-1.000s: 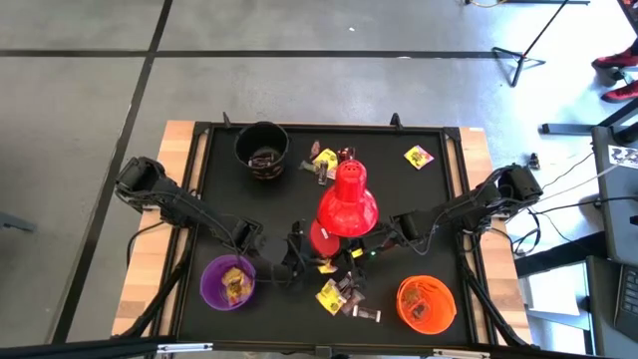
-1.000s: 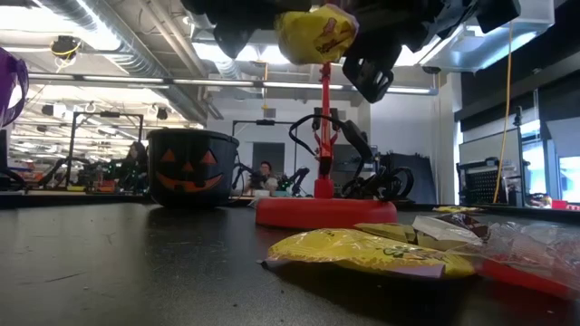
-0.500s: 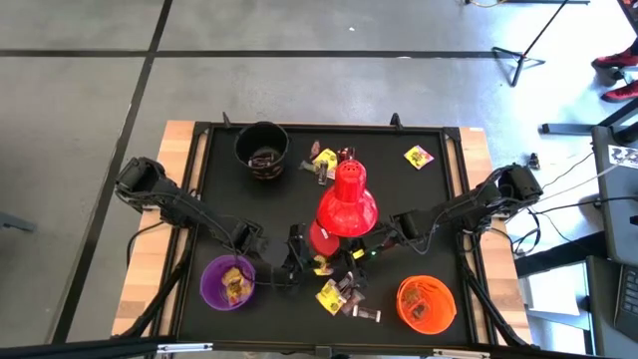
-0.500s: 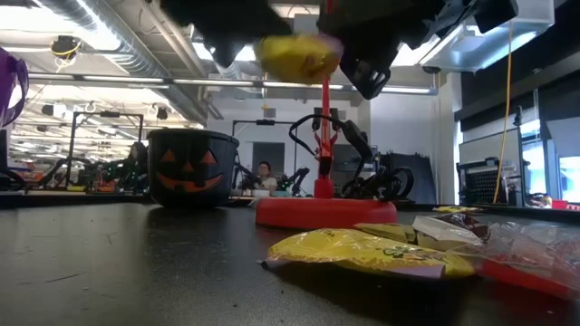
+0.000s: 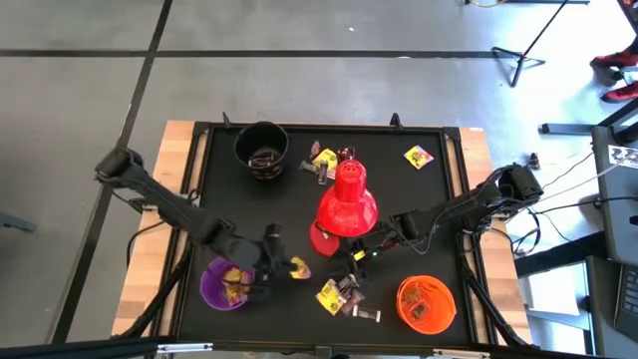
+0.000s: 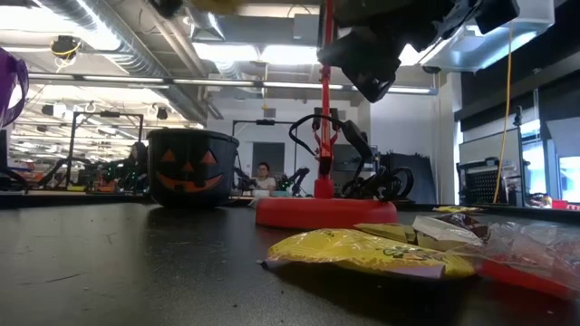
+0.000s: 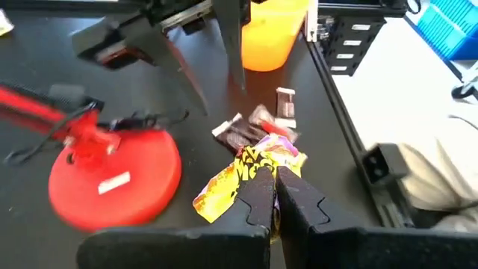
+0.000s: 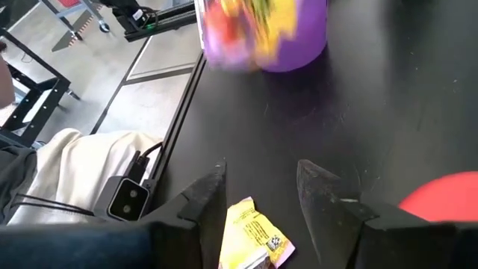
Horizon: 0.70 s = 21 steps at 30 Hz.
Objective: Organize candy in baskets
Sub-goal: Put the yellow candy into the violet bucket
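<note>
Swinging away from the red desk lamp (image 5: pixel 346 202) toward the small purple plastic bucket (image 5: pixel 227 283), the left gripper (image 7: pixel 273 196) now pinches a yellow-wrapped candy (image 5: pixel 297 267) handed over by the right gripper (image 8: pixel 260 191), whose fingers have spread apart; likely drop next.

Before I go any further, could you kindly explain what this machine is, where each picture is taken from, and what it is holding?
These are two dark robot arms at a black table, sorting wrapped candy into small buckets. One camera looks straight down, one sits at table height, and one rides on each wrist. On the table stand a black bucket, a purple bucket, an orange bucket and a red desk lamp, with loose sweets scattered about. The left gripper is shut on a yellow candy beside the purple bucket. The right gripper is open and holds nothing, near the lamp's base.
</note>
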Tool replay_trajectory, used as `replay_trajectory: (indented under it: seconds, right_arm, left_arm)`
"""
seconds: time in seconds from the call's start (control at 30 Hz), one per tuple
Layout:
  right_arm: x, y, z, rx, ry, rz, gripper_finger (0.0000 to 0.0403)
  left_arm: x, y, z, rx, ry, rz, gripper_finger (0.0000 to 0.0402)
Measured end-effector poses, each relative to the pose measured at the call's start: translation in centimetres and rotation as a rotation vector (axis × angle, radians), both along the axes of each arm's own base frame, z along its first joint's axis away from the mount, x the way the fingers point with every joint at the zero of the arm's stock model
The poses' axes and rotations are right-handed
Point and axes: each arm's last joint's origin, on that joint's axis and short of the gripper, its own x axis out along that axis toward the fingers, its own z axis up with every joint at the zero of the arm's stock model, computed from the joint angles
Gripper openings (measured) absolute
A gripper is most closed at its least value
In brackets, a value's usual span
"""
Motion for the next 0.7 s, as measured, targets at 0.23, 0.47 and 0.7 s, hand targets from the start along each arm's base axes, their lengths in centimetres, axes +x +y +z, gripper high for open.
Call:
replay_trajectory:
  seconds: [0.23, 0.47, 0.7]
  right_arm:
    - [-0.1, 0.0, -0.2, -0.008, 0.025, 0.0, 0.0159]
    - [-0.1, 0.0, -0.2, -0.009, 0.024, -0.002, 0.0159]
    - [-0.1, -0.1, -0.2, -0.012, 0.022, -0.009, 0.0159]
  left_arm:
    - [-5.4, -0.3, 2.1, -0.147, 0.112, 0.069, 0.0]
    - [-9.0, -1.8, 1.7, -0.296, 0.274, 0.142, 0.0]
    - [-11.6, -3.2, 1.3, -0.296, 0.299, 0.182, 0.0]
